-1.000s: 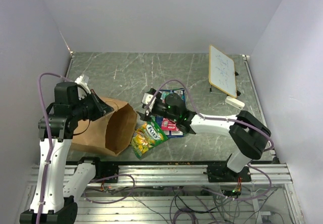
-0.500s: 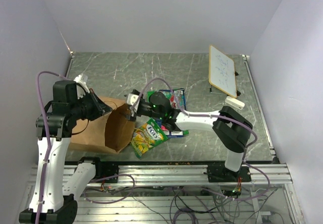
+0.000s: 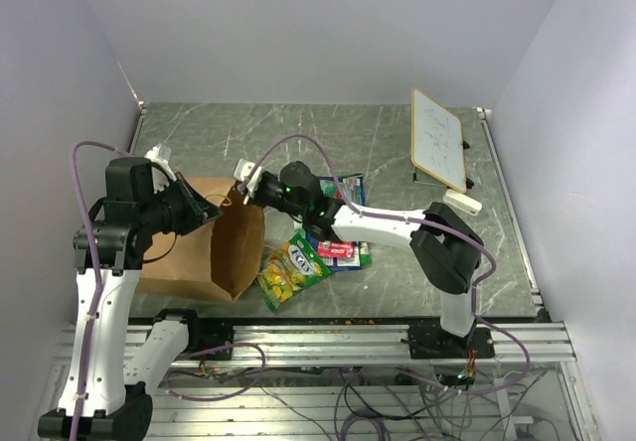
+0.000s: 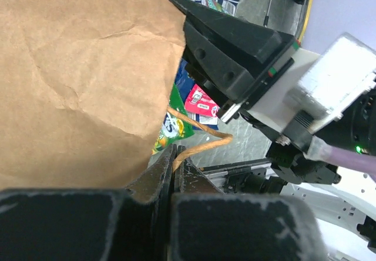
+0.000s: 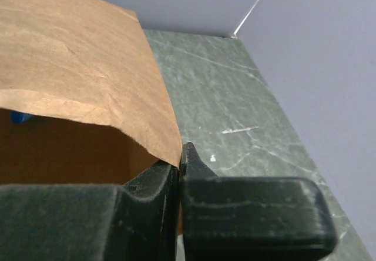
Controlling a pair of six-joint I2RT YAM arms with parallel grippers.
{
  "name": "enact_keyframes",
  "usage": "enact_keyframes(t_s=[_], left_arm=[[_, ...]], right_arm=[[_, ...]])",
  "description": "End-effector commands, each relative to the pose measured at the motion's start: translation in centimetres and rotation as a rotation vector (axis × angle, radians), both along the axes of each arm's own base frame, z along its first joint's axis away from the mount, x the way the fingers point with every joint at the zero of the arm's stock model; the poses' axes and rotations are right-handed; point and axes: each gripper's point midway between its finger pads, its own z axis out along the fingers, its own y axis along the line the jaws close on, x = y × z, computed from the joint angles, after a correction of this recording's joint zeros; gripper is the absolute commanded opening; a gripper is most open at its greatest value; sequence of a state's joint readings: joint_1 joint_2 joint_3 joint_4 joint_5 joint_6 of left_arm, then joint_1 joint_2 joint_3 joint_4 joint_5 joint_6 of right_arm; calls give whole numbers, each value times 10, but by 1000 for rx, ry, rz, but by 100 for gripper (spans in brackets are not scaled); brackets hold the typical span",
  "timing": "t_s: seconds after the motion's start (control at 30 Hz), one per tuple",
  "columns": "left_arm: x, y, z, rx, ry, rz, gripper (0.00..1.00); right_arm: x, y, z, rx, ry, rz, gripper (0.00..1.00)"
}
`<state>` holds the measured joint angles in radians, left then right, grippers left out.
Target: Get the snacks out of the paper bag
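Now the right gripper [image 5: 179,167] has left the heap of packets and swung across to the tall brown kraft paper bag [image 5: 76,67]. Its 2 fingers, wide apart a second ago, are pressed together with the bag's rim pinched between them. Just behind that pinched edge, inside the mouth, a scrap of blue [image 5: 19,117] shows. It is probably a packet not yet out, though too little is visible to be sure. The left gripper [image 4: 174,166] is clamped as before on the opposite rim, and the thin looped paper handle [image 4: 202,145] curls out just past its fingertips. With both rims held, I judge the bag can now be spread open or tipped to spill what remains.

Beyond the right fingers, on the side away from the bag, 3 snacks already lie out. A yellow-green foil packet [image 3: 291,268] is nearest the mouth, a red packet [image 3: 339,250] lies just past it, and a blue-green chip bag [image 3: 346,189] sits further back. They rest on a grey-green marbled tabletop [image 3: 298,143]. Well away from both pairs of fingers, a white framed board [image 3: 438,138] sits near the far right edge, and pale lilac walls [image 3: 298,24] close the space.
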<state>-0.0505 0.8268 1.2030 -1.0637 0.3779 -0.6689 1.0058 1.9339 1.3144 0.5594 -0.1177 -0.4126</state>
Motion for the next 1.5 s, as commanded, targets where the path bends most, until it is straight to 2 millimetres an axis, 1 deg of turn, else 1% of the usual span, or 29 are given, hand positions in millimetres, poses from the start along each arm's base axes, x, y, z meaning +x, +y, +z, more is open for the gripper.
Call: enact_keyframes(t_s=[0.0, 0.07, 0.13, 0.23, 0.27, 0.37, 0.4, 0.43, 0.5, 0.53, 0.67, 0.77, 0.8, 0.83, 0.87, 0.93, 1.0, 1.03, 1.1, 1.13, 1.2, 1.27, 1.3, 1.37, 1.47], left_arm=[[19, 1, 8, 2, -39, 22, 7], [27, 4, 9, 26, -43, 22, 7], [35, 4, 14, 35, -54, 17, 7], [44, 2, 21, 36, -75, -1, 7], [44, 2, 21, 38, -76, -6, 7], [40, 2, 12, 48, -55, -20, 7], [38, 2, 8, 51, -42, -24, 7], [35, 2, 4, 53, -31, -31, 7], [31, 0, -2, 53, -14, -45, 7], [30, 0, -5, 54, -6, -52, 7], [29, 0, -8, 76, 13, -81, 7], [30, 1, -3, 98, 17, -106, 7], [31, 1, 0, 105, 11, -110, 7], [31, 1, 2, 107, 8, -115, 7], [31, 0, 4, 104, -1, -122, 7], [32, -4, 6, 89, -11, -139, 7], [33, -5, 4, 80, -21, -148, 7], [34, -5, 1, 82, -20, -148, 7], [37, -4, -1, 88, -25, -142, 7], [37, -5, -1, 84, -25, -144, 7], [37, -6, -1, 79, -23, -152, 7], [36, -8, 1, 69, -24, -163, 7], [36, -9, 1, 65, -20, -166, 7], [35, -10, 3, 56, -12, -169, 7], [34, -12, 8, 37, -13, -167, 7]], right_arm=[[12, -12, 32, 14, -63, -68, 0], [9, -23, 40, 4, -82, -84, 0], [4, -36, 44, -11, -87, -98, 0], [-6, -59, 41, -39, -72, -123, 0], [-8, -67, 37, -53, -59, -135, 0], [-15, -93, 26, -83, -23, -194, 0], [-17, -101, 27, -80, -16, -214, 0], [-19, -108, 24, -85, -4, -229, 0], [-25, -116, 19, -89, 28, -238, 0], [-30, -119, 12, -100, 49, -234, 0], [-57, -114, 4, -116, 101, -168, 0], [-80, -113, -3, -100, 121, -88, 0], [-83, -115, -5, -84, 116, -82, 3], [-83, -118, -5, -69, 106, -88, 11], [-81, -122, -3, -66, 83, -97, 23], [-77, -128, 1, -111, 15, -109, 42], [-77, -135, -2, -209, -69, -82, 52], [-80, -137, -2, -247, -115, -57, 56], [-85, -139, 4, -306, -207, 3, 61], [-92, -140, 9, -322, -240, 46, 62], [-108, -136, 16, -318, -270, 130, 64], [-130, -128, 23, -284, -289, 204, 66], [-144, -122, 24, -266, -301, 245, 67], [-170, -108, 19, -240, -317, 316, 68], [-193, -80, 10, -200, -307, 387, 68]])
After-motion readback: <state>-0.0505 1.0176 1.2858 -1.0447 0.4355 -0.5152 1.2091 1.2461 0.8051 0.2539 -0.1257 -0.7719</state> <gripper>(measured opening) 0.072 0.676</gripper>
